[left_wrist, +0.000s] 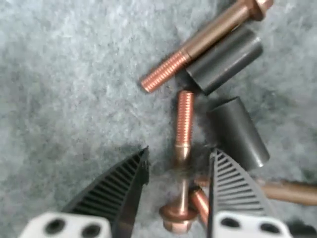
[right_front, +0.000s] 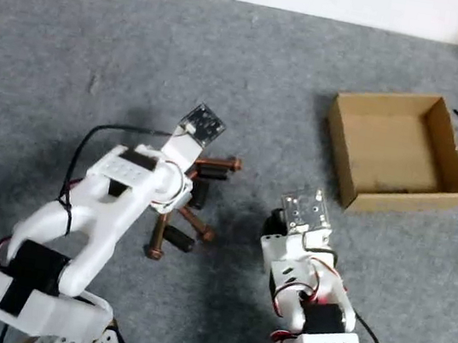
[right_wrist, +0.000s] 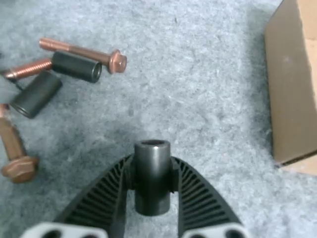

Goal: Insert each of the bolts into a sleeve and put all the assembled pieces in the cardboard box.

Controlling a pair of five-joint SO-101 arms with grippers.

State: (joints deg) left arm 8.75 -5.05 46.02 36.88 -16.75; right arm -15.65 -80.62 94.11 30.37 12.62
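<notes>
Your left arm (right_front: pixel 108 201) hiding part of bolt pile (right_front: pixel 196 222); left gripper (left_wrist: pixel 178 166) gaping astride bolt (left_wrist: pixel 184 124); right gripper (right_wrist: pixel 152 163) clamping sleeve (right_wrist: pixel 152 178), open carpet (right_front: pixel 289 142) reaching cardboard box (right_front: pixel 406 200).

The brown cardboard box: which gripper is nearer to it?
Right. The right gripper, clamping a black cylindrical sleeve, sits near the cardboard box; the left gripper is farther off, over the copper bolts.
</notes>
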